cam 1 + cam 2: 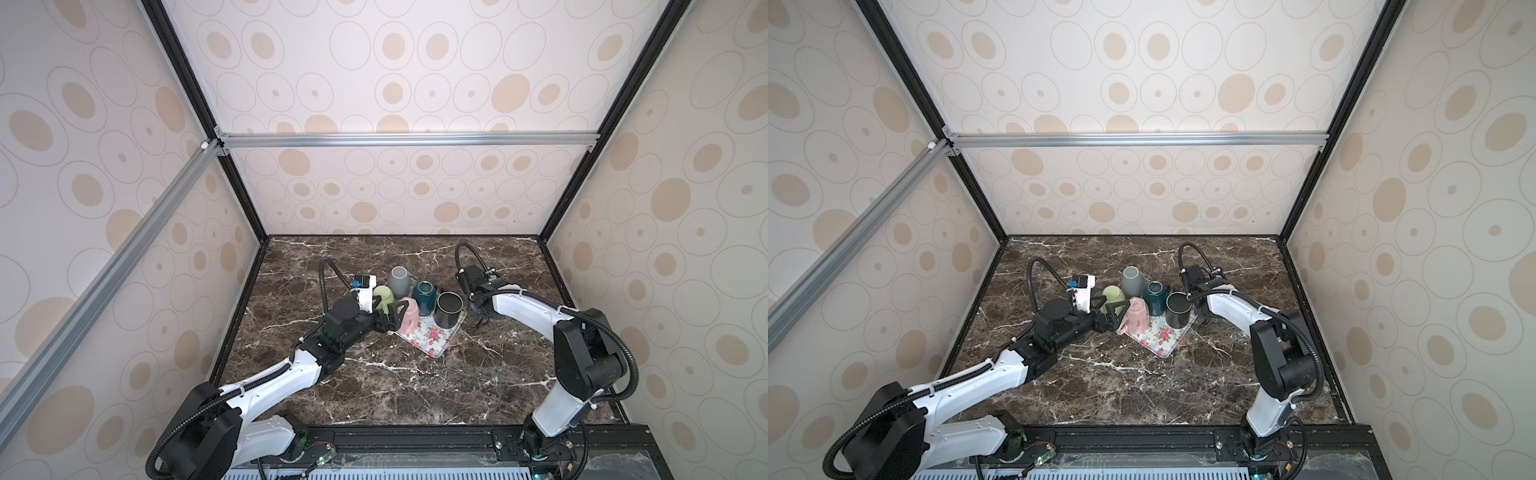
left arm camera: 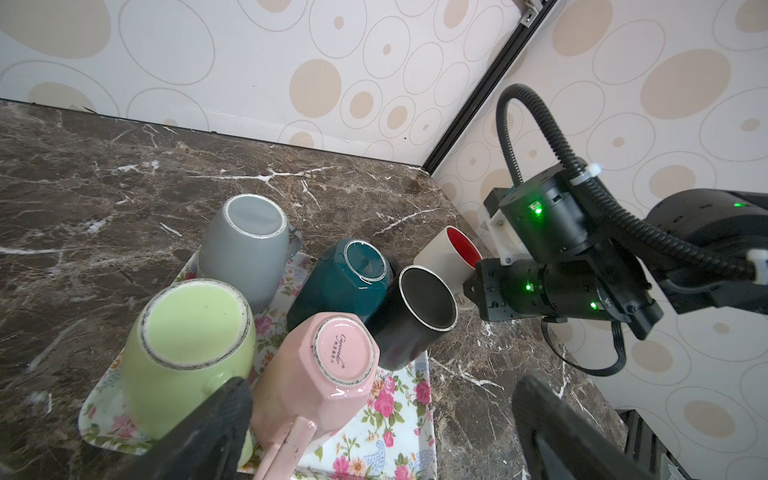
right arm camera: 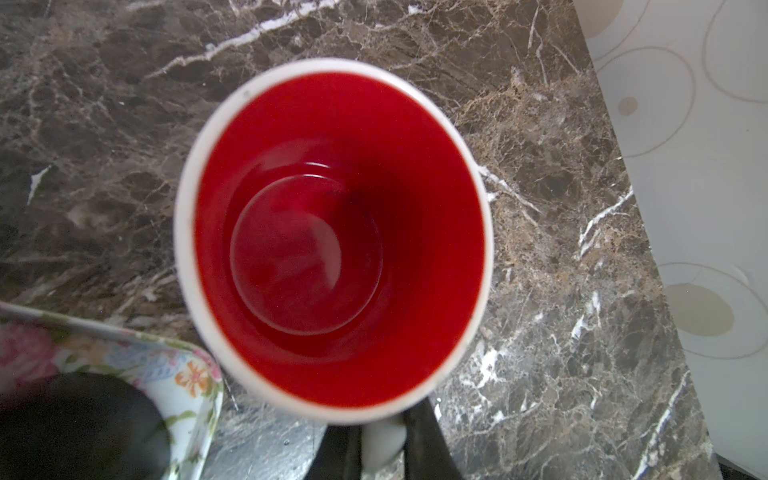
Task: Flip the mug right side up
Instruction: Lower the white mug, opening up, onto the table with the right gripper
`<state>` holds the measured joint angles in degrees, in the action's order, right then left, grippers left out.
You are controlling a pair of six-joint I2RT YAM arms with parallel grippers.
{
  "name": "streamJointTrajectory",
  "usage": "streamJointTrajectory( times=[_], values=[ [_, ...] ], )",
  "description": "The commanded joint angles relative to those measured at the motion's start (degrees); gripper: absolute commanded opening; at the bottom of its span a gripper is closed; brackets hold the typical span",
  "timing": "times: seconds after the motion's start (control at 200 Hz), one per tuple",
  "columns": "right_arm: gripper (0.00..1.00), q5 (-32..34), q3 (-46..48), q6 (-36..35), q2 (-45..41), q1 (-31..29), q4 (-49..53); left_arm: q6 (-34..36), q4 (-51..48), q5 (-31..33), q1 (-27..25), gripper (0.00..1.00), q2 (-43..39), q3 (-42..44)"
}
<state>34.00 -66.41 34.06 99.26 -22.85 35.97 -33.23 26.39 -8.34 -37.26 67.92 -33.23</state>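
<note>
Right gripper (image 3: 384,446) clamped on handle of white mug w/ red inside (image 3: 332,237), mouth up, on marble just off tray (image 3: 183,365) at its 3 o'clock edge in top views; likely held by handle to steady it upright before letting go. Left gripper (image 2: 374,424) wide open, straddling pink mug (image 2: 316,374) at tray's 9 o'clock side, base up. Prob next to flip. Green mug (image 2: 187,345), gray mug (image 2: 249,245), teal mug (image 2: 340,286) inverted too; black mug (image 2: 415,316) upright.
</note>
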Motion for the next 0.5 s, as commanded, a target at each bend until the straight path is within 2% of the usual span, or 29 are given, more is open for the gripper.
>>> streamJointTrajectory(
  times=[0.0, 0.495],
  values=[
    [0.00, 5.19, -3.14, 1.74, 1.44, 0.21, 1.60, 0.80, -0.20, 0.69, 0.38, 0.98, -1.12, -0.27],
    [0.00, 4.57, -4.74, 1.18, 5.79, 2.32, 1.04, 0.98, -1.56, 1.09, 0.36, 0.98, -2.18, -0.16]
  ],
)
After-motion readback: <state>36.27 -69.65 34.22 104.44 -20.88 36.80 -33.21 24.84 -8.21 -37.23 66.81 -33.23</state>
